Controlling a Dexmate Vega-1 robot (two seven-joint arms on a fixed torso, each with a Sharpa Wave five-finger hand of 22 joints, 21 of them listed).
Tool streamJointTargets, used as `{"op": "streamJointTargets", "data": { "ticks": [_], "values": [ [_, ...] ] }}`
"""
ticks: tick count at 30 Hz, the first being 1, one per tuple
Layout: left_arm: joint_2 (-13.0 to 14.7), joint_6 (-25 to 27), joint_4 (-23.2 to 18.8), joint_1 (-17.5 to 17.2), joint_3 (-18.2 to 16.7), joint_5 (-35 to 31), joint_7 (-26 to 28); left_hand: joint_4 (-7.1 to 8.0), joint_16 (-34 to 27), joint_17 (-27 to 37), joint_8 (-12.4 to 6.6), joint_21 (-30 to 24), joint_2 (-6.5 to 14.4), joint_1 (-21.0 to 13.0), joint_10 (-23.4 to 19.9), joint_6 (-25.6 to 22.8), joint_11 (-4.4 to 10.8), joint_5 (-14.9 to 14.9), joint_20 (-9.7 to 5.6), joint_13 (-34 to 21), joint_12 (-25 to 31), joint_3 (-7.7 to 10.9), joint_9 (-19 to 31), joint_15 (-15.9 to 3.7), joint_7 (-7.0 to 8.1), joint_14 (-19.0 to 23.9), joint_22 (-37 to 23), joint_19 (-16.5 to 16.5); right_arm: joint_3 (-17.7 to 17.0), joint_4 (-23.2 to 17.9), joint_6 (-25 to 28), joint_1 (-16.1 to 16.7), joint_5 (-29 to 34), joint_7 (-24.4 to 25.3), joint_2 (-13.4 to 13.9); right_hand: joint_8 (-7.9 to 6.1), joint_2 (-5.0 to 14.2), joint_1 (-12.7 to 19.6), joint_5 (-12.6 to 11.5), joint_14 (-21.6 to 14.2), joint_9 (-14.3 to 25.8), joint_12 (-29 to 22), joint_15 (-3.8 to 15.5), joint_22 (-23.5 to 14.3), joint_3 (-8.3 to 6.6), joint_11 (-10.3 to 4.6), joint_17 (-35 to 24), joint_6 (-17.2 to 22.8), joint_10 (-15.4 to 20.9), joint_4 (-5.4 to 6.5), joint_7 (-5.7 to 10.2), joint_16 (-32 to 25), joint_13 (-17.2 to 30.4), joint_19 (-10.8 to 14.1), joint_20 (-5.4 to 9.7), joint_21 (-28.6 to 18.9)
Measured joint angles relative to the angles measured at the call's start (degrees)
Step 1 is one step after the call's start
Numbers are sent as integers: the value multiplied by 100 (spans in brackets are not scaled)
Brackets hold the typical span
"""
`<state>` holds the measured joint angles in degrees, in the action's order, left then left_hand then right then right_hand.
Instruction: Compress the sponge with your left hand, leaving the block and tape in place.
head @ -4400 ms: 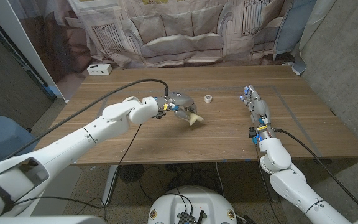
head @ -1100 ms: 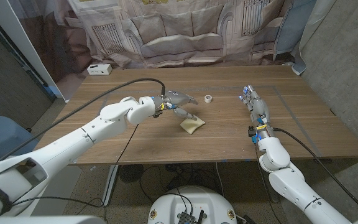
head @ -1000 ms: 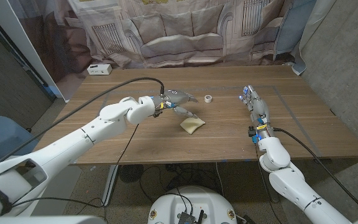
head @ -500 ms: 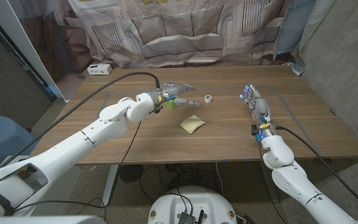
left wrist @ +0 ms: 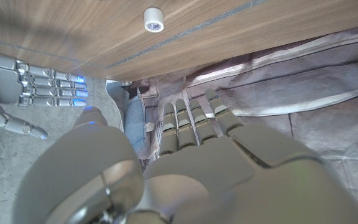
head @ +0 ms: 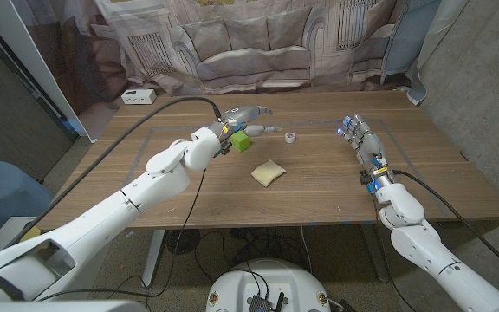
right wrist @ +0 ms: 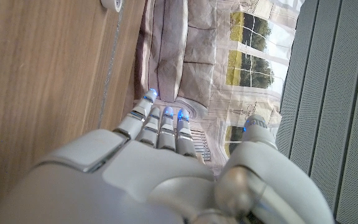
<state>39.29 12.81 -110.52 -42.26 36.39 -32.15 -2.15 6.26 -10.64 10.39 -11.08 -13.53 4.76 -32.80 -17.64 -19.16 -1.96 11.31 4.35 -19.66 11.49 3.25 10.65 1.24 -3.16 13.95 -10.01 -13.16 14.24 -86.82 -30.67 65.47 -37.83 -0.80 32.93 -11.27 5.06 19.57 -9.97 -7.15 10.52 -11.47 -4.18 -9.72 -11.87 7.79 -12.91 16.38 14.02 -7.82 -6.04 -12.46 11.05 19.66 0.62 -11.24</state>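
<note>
**Sponge lies free at the centre, both hands empty**

In the head view the yellow sponge (head: 268, 172) lies on the wooden table (head: 319, 204) near the frame centre, apart from both hands; the left hand (head: 255, 121) is up and left of it, fingers spread and holding nothing, above the green block (head: 242, 140); the white tape roll (head: 290, 137) stands just right of the block; the right hand (head: 359, 139) is at the right, fingers apart, empty; a white box (head: 137, 96) sits at the upper left, any writing on it is too small to read.

no readable text, labels or numbers anywhere; the white box (head: 138, 96) at the table's (head: 319, 186) far corner was too small to read.
</note>
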Motion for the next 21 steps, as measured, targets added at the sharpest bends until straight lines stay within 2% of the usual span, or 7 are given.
{"op": "streamJointTargets", "data": {
  "ticks": [3, 4, 9, 11, 14, 19, 21],
  "values": [
    [0, 171, 0, 0, 0, 240, 70, 0, 0, 0, 0, 0, 0, 0, -8, -41, -8, 0, 20, 27, 0, 0, 0, 9, -41, 9, 0, -21, -16, 104, 0, -91, 0, 0, 57, 0, 0, 0, 0, 22, 0, 0, -22, 0, 0, 0, 0, 0, 0, 0, 0, 0, 0, 0, 0, 0],
    [-116, 184, -139, -48, -99, 286, 80, 0, 0, 0, 0, 0, -1, 1, -20, -41, -20, 0, 21, 27, 0, 0, 0, 9, -41, 9, 0, -22, -19, 121, -2, -108, -200, -376, 64, 0, 0, 0, 0, 22, 0, 0, -22, 0, 0, 0, 0, 0, 0, 0, 0, 0, 0, 0, 0, 0],
    [-134, 181, -145, -63, -146, 776, 250, 0, -39, 0, 0, 0, -23, 23, -71, -81, -27, 0, 20, 54, 0, 0, 0, -22, -42, 40, 0, -23, -27, 248, -41, -236, -274, -548, 61, 0, 0, 0, 0, 22, 0, 0, -22, 0, 0, 0, 0, 0, 0, 0, 0, 0, 0, 0, 0, 0],
    [-139, 119, -138, -116, -268, 925, 325, 0, -39, 0, 0, 0, -23, 23, -71, -81, -27, 0, 20, 54, 0, 0, 0, 0, -42, 62, 0, -23, -27, 279, -41, -272, -274, -548, 39, 4, -2, -2, 0, 22, 0, 0, -22, 0, 0, 0, 0, 0, 0, 0, 0, 0, 0, 0, -1, 0],
    [-111, -24, -65, -182, -371, 1169, 439, 0, -39, 1, 0, 0, -23, 23, -71, -81, -27, 0, 20, 54, 0, 0, 0, 9, -42, 70, 0, -23, -14, 385, -99, -379, -275, -557, -45, 27, -48, -48, 0, 21, 0, 0, -22, 0, 11, 0, 0, -31, 0, 10, -33, 0, 0, 0, -1, 0],
    [-139, -531, 284, -264, -526, 1709, 698, 0, -39, 1, 0, 44, -46, 45, -80, -81, -37, 0, 19, 80, 0, 0, 1, 8, -42, 69, 0, -23, 34, 619, -135, -584, -370, -670, -209, 27, -46, -47, 0, -1, 0, 0, -44, 0, 25, 0, 0, -11, 0, 25, -93, 0, 0, 0, -1, 0],
    [-139, -797, 284, -264, -526, 1951, 836, 0, -39, 1, 0, 44, -46, 45, -101, -92, -58, 0, 19, 80, 0, 0, 1, 9, -53, 69, 0, -23, 63, 716, -135, -685, -370, -670, -264, 27, -46, -47, 0, -1, 0, 0, -44, 0, 25, 0, 0, -12, 0, 25, -92, 0, 0, 0, -1, 0]
  ]
}}
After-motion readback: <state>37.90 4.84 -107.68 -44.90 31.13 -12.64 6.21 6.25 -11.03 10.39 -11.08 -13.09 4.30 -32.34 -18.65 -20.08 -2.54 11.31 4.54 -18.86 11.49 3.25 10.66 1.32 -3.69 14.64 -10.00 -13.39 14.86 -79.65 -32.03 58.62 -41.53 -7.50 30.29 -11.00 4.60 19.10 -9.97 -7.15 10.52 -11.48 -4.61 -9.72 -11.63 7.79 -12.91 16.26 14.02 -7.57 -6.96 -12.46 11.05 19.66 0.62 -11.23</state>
